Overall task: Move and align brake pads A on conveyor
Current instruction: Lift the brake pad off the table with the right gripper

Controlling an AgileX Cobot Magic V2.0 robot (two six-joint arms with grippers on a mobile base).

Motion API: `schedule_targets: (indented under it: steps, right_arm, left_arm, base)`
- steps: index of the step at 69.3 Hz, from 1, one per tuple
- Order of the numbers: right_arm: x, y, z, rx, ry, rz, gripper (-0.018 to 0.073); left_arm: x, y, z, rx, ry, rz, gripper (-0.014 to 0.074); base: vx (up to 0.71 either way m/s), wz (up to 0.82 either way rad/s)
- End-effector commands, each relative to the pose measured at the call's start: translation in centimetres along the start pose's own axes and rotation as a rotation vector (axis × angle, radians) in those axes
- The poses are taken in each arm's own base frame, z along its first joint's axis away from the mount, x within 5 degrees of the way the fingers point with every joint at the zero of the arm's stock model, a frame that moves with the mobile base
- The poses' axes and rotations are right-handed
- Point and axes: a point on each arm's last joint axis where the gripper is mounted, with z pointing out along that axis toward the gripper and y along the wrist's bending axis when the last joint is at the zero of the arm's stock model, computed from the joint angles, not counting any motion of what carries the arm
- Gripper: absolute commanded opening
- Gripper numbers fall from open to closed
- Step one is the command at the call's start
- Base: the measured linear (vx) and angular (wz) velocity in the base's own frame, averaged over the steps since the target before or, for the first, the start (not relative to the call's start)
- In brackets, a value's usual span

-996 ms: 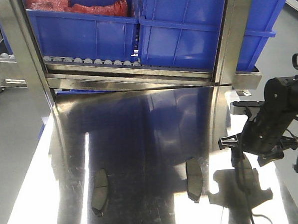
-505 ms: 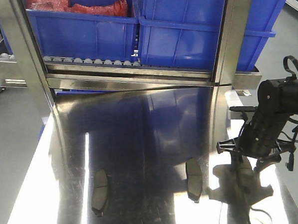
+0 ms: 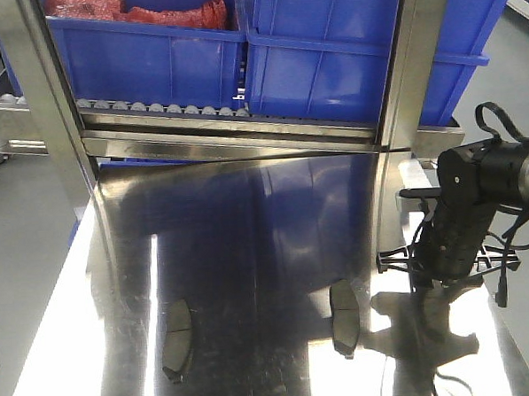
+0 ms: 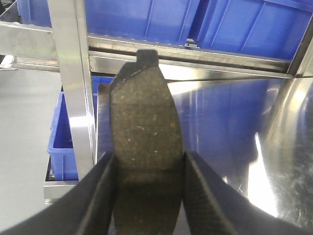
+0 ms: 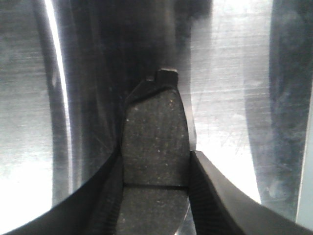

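Two brake pads A lie flat on the shiny steel table, one at the left (image 3: 177, 331) and one near the middle (image 3: 344, 314). My right gripper (image 3: 426, 274) hangs at the table's right side. In the right wrist view it (image 5: 156, 156) is shut on a third grooved pad (image 5: 155, 125), held just above the steel. In the left wrist view my left gripper (image 4: 149, 164) is shut on another pad (image 4: 146, 112), raised in front of the rack. The left arm is outside the front view. The conveyor is this steel table.
Blue bins (image 3: 328, 53) sit on a roller rack (image 3: 162, 110) at the table's far edge, between steel uprights (image 3: 33, 95). One upright (image 4: 73, 83) stands close left of the held pad. A small blue crate (image 4: 61, 147) sits lower down, left of the table.
The right arm has closed its gripper, and the pad that lay under its fingers is off the table. The two lying pads have not moved.
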Motion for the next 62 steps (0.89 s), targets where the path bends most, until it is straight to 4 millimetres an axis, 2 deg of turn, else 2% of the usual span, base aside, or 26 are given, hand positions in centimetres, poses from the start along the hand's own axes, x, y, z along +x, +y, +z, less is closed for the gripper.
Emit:
schedule_targets:
  steps: [1,4,15,26,46,52,62]
  right_arm:
    - [-0.4,0.0,-2.7,-0.037,-0.088,0.011,0.0009]
    - [-0.4,0.0,-3.1,-0.041,-0.105,0.011,-0.0019]
    - [0.0,-0.9,-6.7,-0.062,-0.261,0.016,-0.0011]
    - [2.3,-2.2,-11.0,-0.051,-0.453,-0.03,-0.001]
    - [9.0,-3.9,-15.8,-0.066,-0.678,-0.111,-0.0007]
    - [11.4,-4.4,-16.6,-0.077,-0.741,-0.13,-0.0007]
    - [15.3,-5.1,-16.8,-0.108,-0.855,-0.148,-0.0007]
  left_arm:
    - [-1.8,-0.1,-0.3,0.008,-0.123,-0.014,-0.0006]
    - [-1.8,-0.1,-0.3,0.008,-0.123,-0.014,-0.0006]
    - [-1.8,-0.1,-0.3,0.008,-0.123,-0.014,-0.0006]
    - [-1.8,-0.1,-0.3,0.008,-0.123,-0.014,-0.0006]
    - [-1.8,-0.1,-0.3,0.008,-0.123,-0.014,-0.0006]
    - [-1.8,-0.1,-0.3,0.008,-0.123,-0.014,-0.0006]
    - [-1.8,-0.1,-0.3,0.008,-0.123,-0.014,-0.0006]
  base:
    - [0.0,0.0]
    - [0.0,0.0]
    - [0.0,0.0]
    - [0.0,0.0]
    - [0.0,0.0]
    - [0.0,0.0]
    - [0.0,0.0]
